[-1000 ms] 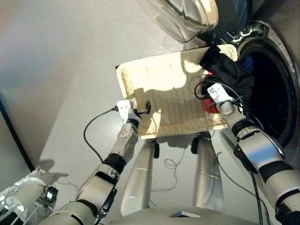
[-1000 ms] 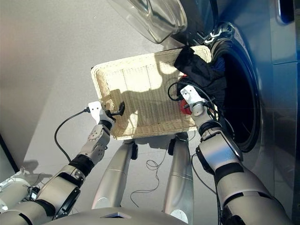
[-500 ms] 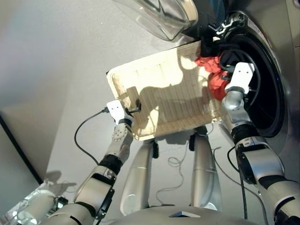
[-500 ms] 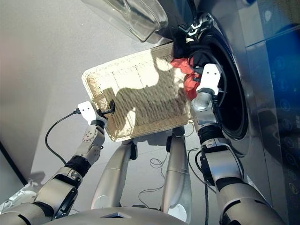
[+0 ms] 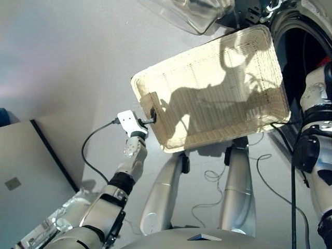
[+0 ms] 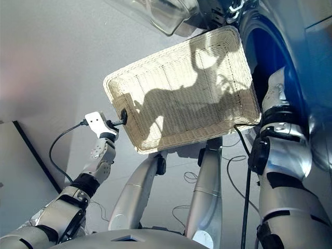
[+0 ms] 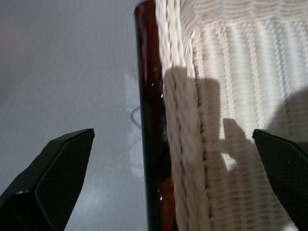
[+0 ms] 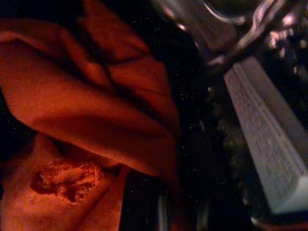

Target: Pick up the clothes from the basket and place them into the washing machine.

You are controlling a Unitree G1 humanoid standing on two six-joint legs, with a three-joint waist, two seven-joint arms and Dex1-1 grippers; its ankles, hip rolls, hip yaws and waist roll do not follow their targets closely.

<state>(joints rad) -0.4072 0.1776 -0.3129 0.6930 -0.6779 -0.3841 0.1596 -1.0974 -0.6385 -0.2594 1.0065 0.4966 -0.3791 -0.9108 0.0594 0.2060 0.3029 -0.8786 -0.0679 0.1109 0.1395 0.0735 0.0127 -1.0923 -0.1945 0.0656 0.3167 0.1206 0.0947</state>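
Currently I log: left gripper (image 7: 163, 178) spread wide astride the basket (image 5: 207, 93) rim, gripping nothing; right gripper's state indeterminate; orange-red garment (image 8: 82, 120) before it.

Crumpled orange-red garment (image 8: 82, 120) fills the dark interior — pale ribbed edge (image 8: 269, 144) beside.

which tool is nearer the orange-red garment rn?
Right. The orange-red garment fills the right wrist view, inside the washing machine. The left tool is at the basket rim, outside.

My head pair looks down, sharing the basket (image 5: 207, 93) at twelve o'clock. My left wrist camera hugs its rim; the right sits close on orange-red cloth (image 8: 82, 120).
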